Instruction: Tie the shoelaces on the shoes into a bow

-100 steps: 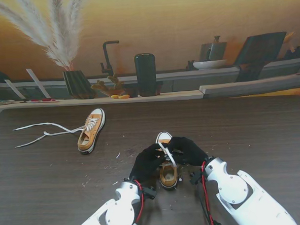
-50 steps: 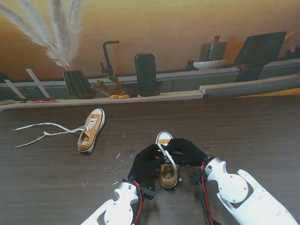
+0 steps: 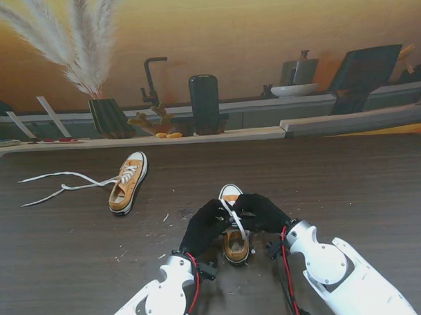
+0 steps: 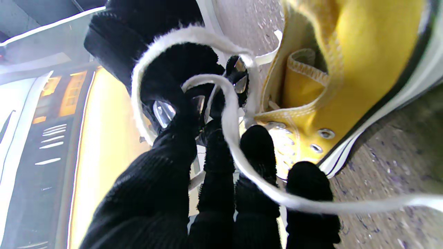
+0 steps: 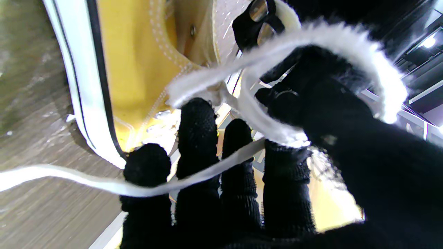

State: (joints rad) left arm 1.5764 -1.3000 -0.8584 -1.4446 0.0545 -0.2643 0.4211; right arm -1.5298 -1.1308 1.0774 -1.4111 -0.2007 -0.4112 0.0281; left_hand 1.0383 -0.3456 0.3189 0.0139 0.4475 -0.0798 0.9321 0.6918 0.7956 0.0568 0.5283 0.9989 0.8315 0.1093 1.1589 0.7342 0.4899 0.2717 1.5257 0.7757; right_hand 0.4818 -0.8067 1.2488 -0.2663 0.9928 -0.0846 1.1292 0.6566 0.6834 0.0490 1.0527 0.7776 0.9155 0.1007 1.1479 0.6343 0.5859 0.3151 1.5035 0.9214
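Laces are the whole matter at this point: both black-gloved hands meet over the near shoe [image 3: 235, 241], which sits close to the table's [image 3: 363, 180] near edge, about midway along it, its toe pointing away from me and its heel toward me. The left hand [image 3: 204, 225] is closed on the white lace [image 3: 233, 213]; its wrist view shows a loop of lace [image 4: 193, 83] wound round the fingers [image 4: 258, 152], with a free strand trailing off across the wood. The right hand [image 3: 262, 211] is likewise closed on lace, a loop [image 5: 311, 45] curling over its thumb side and another strand running across its fingers [image 5: 197, 131]. Both hands touch each other, or very nearly, directly above the shoe's tongue, so the lace lies between them rather than to either side, and neither hand is clearly the nearer. The shoe's long axis runs from near edge to far edge, while the two loops must be drawn apart across it, left and right. I judge the bow half made: loops formed, not yet pulled snug, though the exact crossing is hidden by the gloves. The other shoe [image 3: 128, 182] lies well apart toward the table's far left, its laces [image 3: 63, 185] loose and spread toward the left edge, untied.
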